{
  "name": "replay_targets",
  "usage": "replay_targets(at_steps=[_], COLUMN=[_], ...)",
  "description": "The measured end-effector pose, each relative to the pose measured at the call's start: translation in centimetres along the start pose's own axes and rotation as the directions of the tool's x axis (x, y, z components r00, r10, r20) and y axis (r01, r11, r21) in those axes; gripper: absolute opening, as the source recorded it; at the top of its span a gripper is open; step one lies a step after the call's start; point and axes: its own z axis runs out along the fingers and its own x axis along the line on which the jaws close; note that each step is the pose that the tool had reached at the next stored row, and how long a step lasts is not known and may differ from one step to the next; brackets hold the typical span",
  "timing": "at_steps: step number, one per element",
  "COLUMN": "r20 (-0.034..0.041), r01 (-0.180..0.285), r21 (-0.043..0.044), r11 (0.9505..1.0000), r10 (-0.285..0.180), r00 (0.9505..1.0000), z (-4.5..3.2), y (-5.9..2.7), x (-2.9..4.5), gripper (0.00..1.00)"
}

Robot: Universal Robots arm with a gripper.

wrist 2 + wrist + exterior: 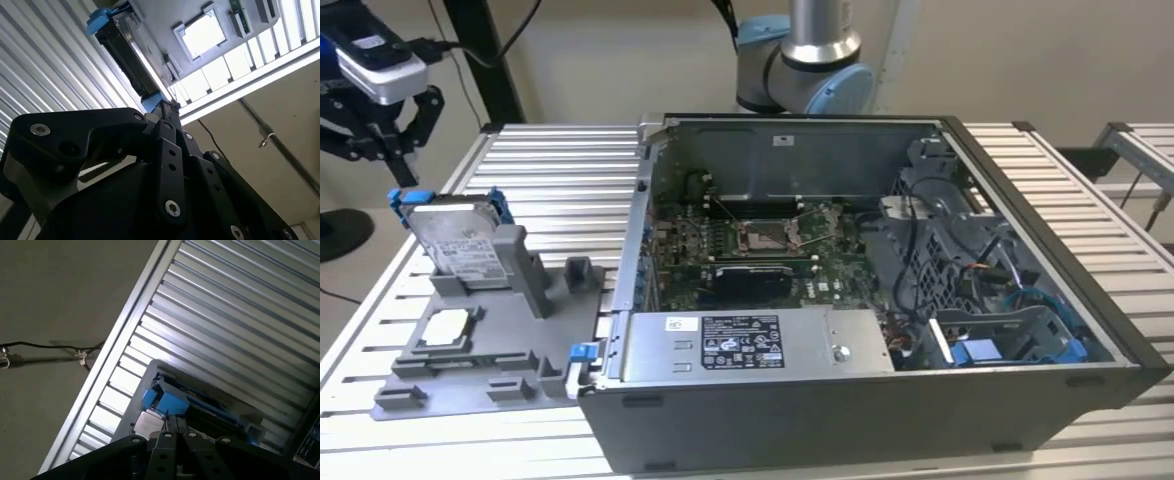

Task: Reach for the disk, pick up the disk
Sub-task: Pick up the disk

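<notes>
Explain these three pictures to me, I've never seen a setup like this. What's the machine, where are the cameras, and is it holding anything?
The machine is one robot arm, with a black gripper at its end for grasping. The exterior view comes from a camera off the arm and takes in the whole scene. The two wrist views come from cameras riding on the arm, looking along the gripper. On the slatted metal table lies an opened computer case, and to the exterior view's left of it a grey holder. In the holder the disk, a silver hard drive with blue rails, stands upright, and a small square chip lies flat. The gripper hangs just above the disk's top edge, at one blue rail. Whether it touches or holds the disk cannot be told.
</notes>
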Motion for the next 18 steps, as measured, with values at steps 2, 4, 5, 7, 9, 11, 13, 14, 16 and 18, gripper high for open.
replay_targets(at_steps=[2, 4, 5, 7, 9, 11, 13, 14, 16, 18], r20=[-0.0015, -0.0030, -0.0037, -0.0054, -0.0073, -0.0092, -0.0112, -0.0122, -0.0140, -0.0160], r01=[0.037, 0.073, 0.091, 0.127, 0.164, 0.199, 0.234, 0.253, 0.287, 0.323], r21=[0.0006, 0.0010, 0.0013, 0.0020, 0.0028, 0.0035, 0.0042, 0.0045, 0.0050, 0.0054], r11=[0.9993, 0.9973, 0.9959, 0.9919, 0.9865, 0.9801, 0.9722, 0.9675, 0.9580, 0.9465], r10=[-0.037, -0.073, -0.091, -0.127, -0.164, -0.199, -0.234, -0.253, -0.287, -0.322], r00=[0.9993, 0.9973, 0.9958, 0.9919, 0.9865, 0.9800, 0.9721, 0.9675, 0.9579, 0.9464], z=[0.00, 0.00, 0.00, 0.00, 0.00, 0.00, 0.00, 0.00, 0.00, 0.00], y=[0.00, 0.00, 0.00, 0.00, 0.00, 0.00, 0.00, 0.00, 0.00, 0.00], x=[0.00, 0.00, 0.00, 0.00, 0.00, 0.00, 0.00, 0.00, 0.00, 0.00], gripper=[0.00, 0.00, 0.00, 0.00, 0.00, 0.00, 0.00, 0.00, 0.00, 0.00])
